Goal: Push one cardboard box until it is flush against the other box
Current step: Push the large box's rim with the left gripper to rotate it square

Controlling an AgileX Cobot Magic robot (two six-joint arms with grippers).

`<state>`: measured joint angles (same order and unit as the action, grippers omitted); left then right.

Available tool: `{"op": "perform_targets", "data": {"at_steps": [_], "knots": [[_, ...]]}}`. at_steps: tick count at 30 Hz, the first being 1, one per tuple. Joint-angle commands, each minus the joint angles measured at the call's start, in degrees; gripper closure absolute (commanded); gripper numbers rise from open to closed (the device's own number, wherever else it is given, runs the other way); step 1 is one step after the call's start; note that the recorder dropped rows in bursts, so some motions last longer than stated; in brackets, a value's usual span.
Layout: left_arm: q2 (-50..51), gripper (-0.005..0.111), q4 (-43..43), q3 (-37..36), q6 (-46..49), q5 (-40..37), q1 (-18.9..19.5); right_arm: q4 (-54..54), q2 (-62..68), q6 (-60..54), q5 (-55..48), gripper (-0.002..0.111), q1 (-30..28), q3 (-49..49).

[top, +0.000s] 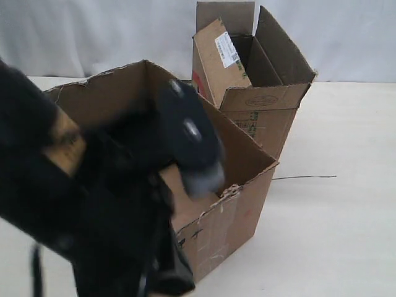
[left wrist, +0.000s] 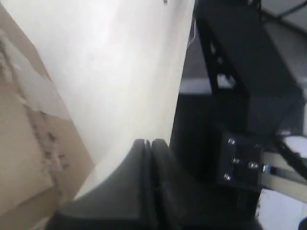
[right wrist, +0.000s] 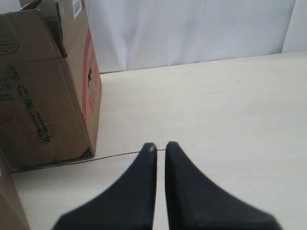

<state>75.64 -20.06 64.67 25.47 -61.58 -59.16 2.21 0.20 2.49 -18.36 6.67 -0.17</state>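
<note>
The wide plain cardboard box (top: 241,204) with a ragged torn rim stands mid-table, largely covered by my blurred black left arm (top: 117,204). The other box (top: 260,105), narrower, with upright flaps, a white sticker and green print, stands behind it to the right; their near corners look very close, but I cannot tell whether they touch. My left gripper (left wrist: 148,142) is shut and empty, over the white table beside a wall of the wide box (left wrist: 19,143). My right gripper (right wrist: 160,145) is shut on nothing, low over the table to the right of the other box (right wrist: 43,96).
A thin dark wire (top: 304,177) lies on the white table (top: 346,216) right of the boxes and runs past the right fingertips (right wrist: 120,155). White cloth backs the scene. A dark robot frame (left wrist: 240,96) stands beyond the table edge in the left wrist view.
</note>
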Motion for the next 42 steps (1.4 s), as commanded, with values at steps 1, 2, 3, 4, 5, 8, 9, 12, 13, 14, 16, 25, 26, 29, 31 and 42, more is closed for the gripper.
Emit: {"op": "perform_targets", "data": {"at_steps": [1, 2, 3, 4, 5, 8, 9, 12, 13, 14, 16, 25, 26, 29, 31, 42], "knots": [[6.2, 0.107, 10.7, 0.0, -10.8, 2.1, -9.1, 0.1, -0.2, 0.0, 0.1, 0.103, 0.1, 0.2], [6.9, 0.107, 10.1, 0.0, -10.8, 3.6, -9.3, 0.1, -0.2, 0.0, 0.1, 0.103, 0.1, 0.2], [7.7, 0.107, 10.0, 0.0, -10.9, 4.8, -9.6, 0.1, -0.2, 0.0, 0.1, 0.103, 0.1, 0.2], [8.1, 0.107, 10.5, 0.0, -11.2, 5.3, -9.6, 0.1, -0.2, 0.0, 0.1, 0.103, 0.1, 0.2], [8.8, 0.107, 12.9, 0.0, -13.2, 5.0, -9.5, 0.1, -0.2, 0.0, 0.1, 0.103, 0.1, 0.2], [9.7, 0.107, 28.1, -0.3, -25.5, 0.4, -9.5, 0.1, -0.2, 0.0, 0.1, 0.103, 0.1, 0.2], [9.8, 0.107, 32.4, -0.8, -28.2, -1.0, -9.5, 0.1, -0.2, 0.0, 0.1, 0.103, 0.1, 0.2], [9.8, 0.107, 36.9, -3.7, -30.5, -0.9, -7.5, 0.1, -0.2, 0.0, 0.1, 0.103, 0.1, 0.2], [9.8, 0.107, 36.9, -4.7, -30.5, -0.4, -6.4, 0.1, -0.2, 0.0, 0.1, 0.103, 0.1, 0.2], [9.8, 0.107, 36.9, -6.1, -30.5, 0.2, -5.0, 0.1, -0.2, 0.0, 0.1, 0.103, 0.1, 0.2], [9.8, 0.107, 37.0, -8.3, -30.8, 0.8, -2.3, 0.1, -0.2, 0.0, 0.1, 0.103, 0.1, 0.2], [9.8, 0.107, 41.4, -10.3, -29.9, 9.8, 9.5, 0.1, -0.2, 0.0, 0.1, 0.103, 0.1, 0.2], [9.8, 0.107, 41.2, -10.3, -29.9, 10.6, 10.5, 0.1, -0.2, 0.0, 0.1, 0.103, 0.1, 0.2], [9.8, 0.107, 40.7, -10.3, -29.6, 14.2, 13.5, 0.1, -0.2, 0.0, 0.1, 0.103, 0.1, 0.2], [9.8, 0.107, 40.3, -10.3, -28.3, 17.2, 15.0, 0.1, -0.2, 0.0, 0.1, 0.103, 0.1, 0.2], [11.4, 0.107, 40.3, -10.3, -28.3, 26.7, 22.0, 0.1, -0.2, 0.0, 0.1, 0.103, 0.1, 0.2]]}}
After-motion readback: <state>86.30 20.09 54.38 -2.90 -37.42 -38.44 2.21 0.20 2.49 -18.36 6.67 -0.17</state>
